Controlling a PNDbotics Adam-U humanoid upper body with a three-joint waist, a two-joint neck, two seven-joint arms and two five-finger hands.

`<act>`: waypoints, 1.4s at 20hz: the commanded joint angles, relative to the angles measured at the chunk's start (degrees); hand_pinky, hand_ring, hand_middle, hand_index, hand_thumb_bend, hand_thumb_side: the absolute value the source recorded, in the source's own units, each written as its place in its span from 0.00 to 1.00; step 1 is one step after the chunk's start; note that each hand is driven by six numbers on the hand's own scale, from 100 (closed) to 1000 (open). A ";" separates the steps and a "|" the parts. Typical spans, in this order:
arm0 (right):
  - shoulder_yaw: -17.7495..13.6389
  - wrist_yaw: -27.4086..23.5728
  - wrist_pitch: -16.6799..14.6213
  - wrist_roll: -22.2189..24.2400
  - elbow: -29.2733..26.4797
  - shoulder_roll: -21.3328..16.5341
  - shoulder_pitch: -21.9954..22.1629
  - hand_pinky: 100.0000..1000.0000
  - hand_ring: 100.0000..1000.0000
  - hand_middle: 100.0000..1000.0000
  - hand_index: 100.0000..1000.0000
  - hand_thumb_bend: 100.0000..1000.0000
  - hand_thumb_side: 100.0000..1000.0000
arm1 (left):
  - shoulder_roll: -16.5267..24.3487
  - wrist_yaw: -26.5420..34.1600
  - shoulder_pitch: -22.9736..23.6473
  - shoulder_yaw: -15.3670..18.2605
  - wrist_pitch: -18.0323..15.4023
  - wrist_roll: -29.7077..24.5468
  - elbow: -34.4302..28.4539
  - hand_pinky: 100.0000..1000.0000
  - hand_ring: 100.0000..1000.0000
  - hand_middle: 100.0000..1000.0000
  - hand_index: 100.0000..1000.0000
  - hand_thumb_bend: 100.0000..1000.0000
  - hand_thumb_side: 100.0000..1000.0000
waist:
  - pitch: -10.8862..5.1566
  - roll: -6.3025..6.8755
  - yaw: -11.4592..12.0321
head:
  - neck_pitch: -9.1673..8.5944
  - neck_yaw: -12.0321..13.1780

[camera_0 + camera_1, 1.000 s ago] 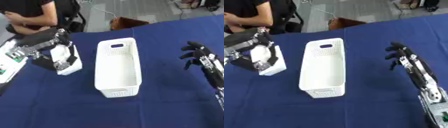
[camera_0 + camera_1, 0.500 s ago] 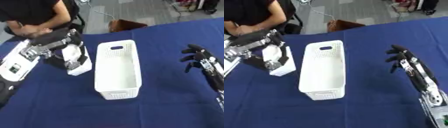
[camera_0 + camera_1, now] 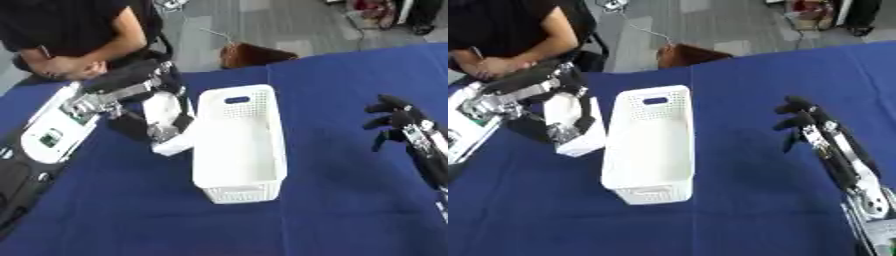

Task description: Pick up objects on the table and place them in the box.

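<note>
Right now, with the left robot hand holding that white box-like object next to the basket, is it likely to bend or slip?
The white object looks flat-sided with crisp edges, so it is probably stiff. The left robot hand wraps around it, and the faces look smooth, so it might slide. It hangs tilted beside the white basket.

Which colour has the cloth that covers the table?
The cloth is dark blue and plain, without a pattern; the right eye view shows it best.

Left arm comes in from lower left, forearm angled up and right; left hand (image 3: 144,107) raised above the table, fingers and thumb curled around a white block. Right arm lies along right edge, right hand (image 3: 802,117) held idle, fingers loosely bent, holding nothing.
</note>
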 commanded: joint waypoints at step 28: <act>1.75 -0.49 -0.43 2.26 -0.61 1.60 -3.53 0.35 0.63 0.73 0.93 0.00 0.86 | -1.98 3.24 -2.05 -0.38 -7.74 -13.58 -0.14 0.00 0.00 0.00 0.00 0.00 0.18 | 0.52 -0.45 -4.88 | -3.63 1.72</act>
